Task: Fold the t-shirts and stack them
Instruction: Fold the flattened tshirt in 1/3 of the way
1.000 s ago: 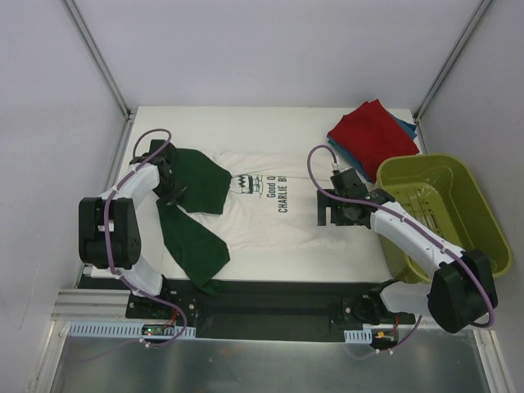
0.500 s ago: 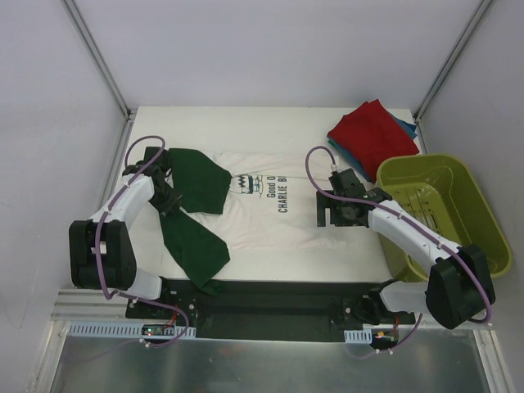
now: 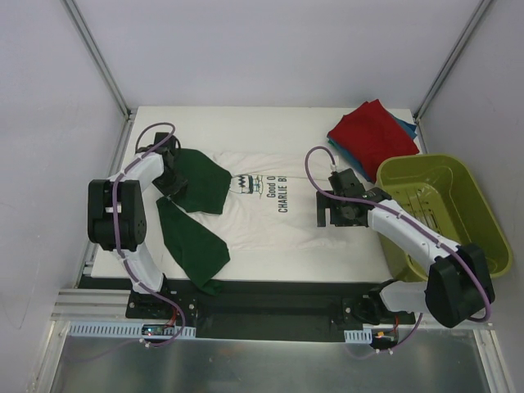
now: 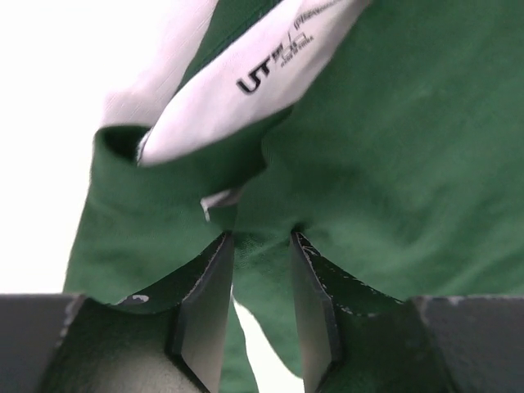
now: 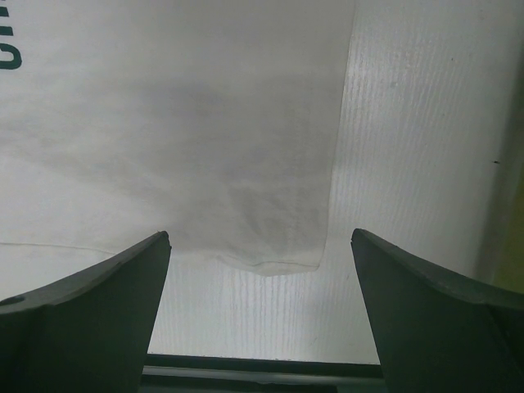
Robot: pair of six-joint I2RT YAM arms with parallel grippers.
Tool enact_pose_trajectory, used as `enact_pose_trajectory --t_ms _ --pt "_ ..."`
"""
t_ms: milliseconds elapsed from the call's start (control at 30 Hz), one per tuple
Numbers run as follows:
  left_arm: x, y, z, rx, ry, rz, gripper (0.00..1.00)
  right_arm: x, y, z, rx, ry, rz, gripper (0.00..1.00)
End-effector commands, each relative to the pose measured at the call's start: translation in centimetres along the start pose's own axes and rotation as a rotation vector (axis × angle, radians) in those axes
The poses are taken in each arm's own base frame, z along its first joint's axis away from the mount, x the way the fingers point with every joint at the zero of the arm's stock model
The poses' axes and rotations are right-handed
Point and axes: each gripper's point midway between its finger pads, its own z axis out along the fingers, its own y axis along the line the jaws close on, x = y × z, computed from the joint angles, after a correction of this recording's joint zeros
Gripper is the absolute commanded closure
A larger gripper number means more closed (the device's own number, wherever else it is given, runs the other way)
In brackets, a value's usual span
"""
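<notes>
A cream-white t-shirt [image 3: 262, 214] with dark green sleeves [image 3: 195, 246] and black chest lettering lies spread on the white table. My left gripper [image 3: 169, 177] is at the shirt's left end, closing on a fold of green cloth [image 4: 260, 270] near the neck label [image 4: 262, 70]. My right gripper [image 3: 326, 211] is open over the shirt's right hem. In the right wrist view the hem corner [image 5: 282, 260] lies flat on the table between the wide-open fingers [image 5: 106, 303]. Folded red [image 3: 372, 135] and teal-blue [image 3: 407, 126] t-shirts are stacked at the back right.
An olive-green plastic basket [image 3: 446, 172] stands at the table's right edge, close to my right arm. Metal frame posts rise at the back corners. The table's near edge [image 5: 262, 360] shows just below the hem.
My left arm has swung its elbow and the gripper has shifted slightly toward the back, now closing on the green cloth. The right arm has not moved.
</notes>
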Motion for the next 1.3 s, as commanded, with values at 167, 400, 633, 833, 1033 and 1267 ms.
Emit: enact_pose_trajectory --t_ms 167,400,633,833,1033,1267 --pt "0.3 0.2 1.4 -0.034 0.030 0.006 1.00 -0.3 -0.3 0.0 0.029 0.001 -0.014 0.03" --pt "0.2 0.5 -2.5 0.050 -0.039 -0.035 1.00 -0.2 -0.3 0.1 0.028 0.007 -0.014 0.03" --pt "2.7 1.8 -4.9 0.109 -0.038 -0.077 1.00 -0.1 -0.2 0.0 0.021 0.006 -0.011 0.03" --pt "3.1 5.0 -4.1 -0.055 -0.045 -0.074 0.78 0.0 -0.1 0.1 0.016 0.014 -0.011 0.03" --pt "0.7 3.8 -5.5 -0.094 -0.064 -0.032 0.27 -0.1 -0.1 -0.2 0.015 0.003 -0.012 0.03" --pt "-1.2 -1.7 -9.6 0.095 -0.125 0.044 0.01 -2.7 1.5 -1.6 -0.068 -0.068 -0.014 0.03"
